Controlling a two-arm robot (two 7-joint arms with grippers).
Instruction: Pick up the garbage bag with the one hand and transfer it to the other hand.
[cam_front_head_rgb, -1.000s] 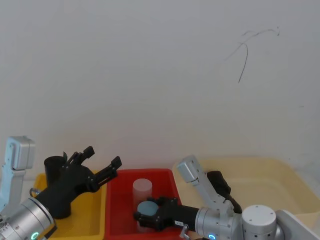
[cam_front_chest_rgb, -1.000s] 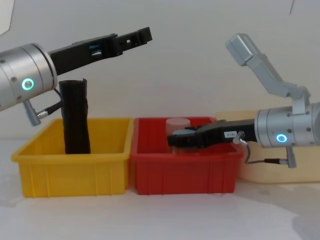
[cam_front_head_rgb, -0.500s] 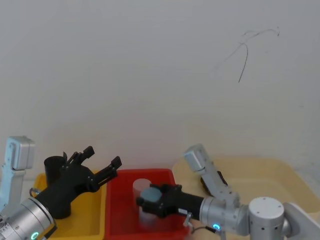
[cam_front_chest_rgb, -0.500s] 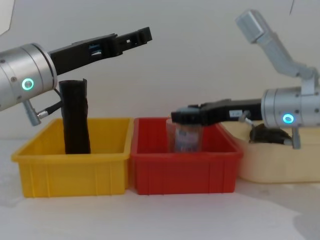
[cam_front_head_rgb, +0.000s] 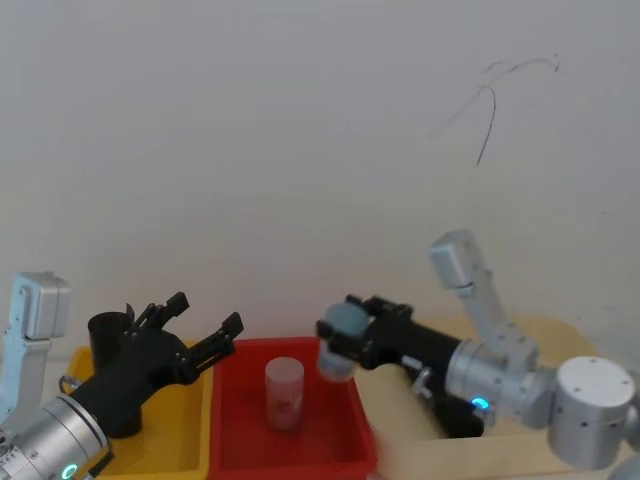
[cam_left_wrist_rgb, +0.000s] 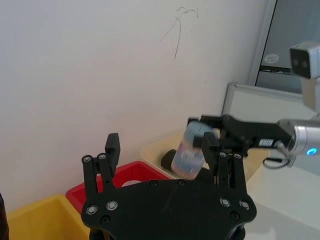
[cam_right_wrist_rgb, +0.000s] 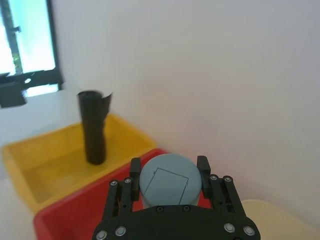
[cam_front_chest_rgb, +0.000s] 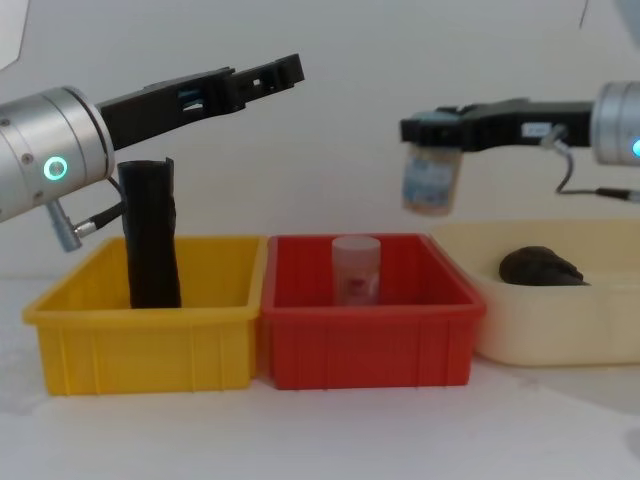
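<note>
The right pincer (cam_front_chest_rgb: 432, 128) is clenched on a clear jar with a grey lid (cam_front_chest_rgb: 431, 180), holding it in the air above the far right edge of the red bin (cam_front_chest_rgb: 365, 345). A second clear jar (cam_front_chest_rgb: 356, 268) stands upright inside that bin. The left pincer (cam_front_chest_rgb: 275, 75), fingers spread and grasping nothing, hangs above the yellow bin (cam_front_chest_rgb: 150, 340). There the garbage bag (cam_front_chest_rgb: 152, 235) stands upright as a black roll near the bin's middle. A dark crumpled lump (cam_front_chest_rgb: 541, 266) lies in the cream tray (cam_front_chest_rgb: 560, 325), right of the red bin.
</note>
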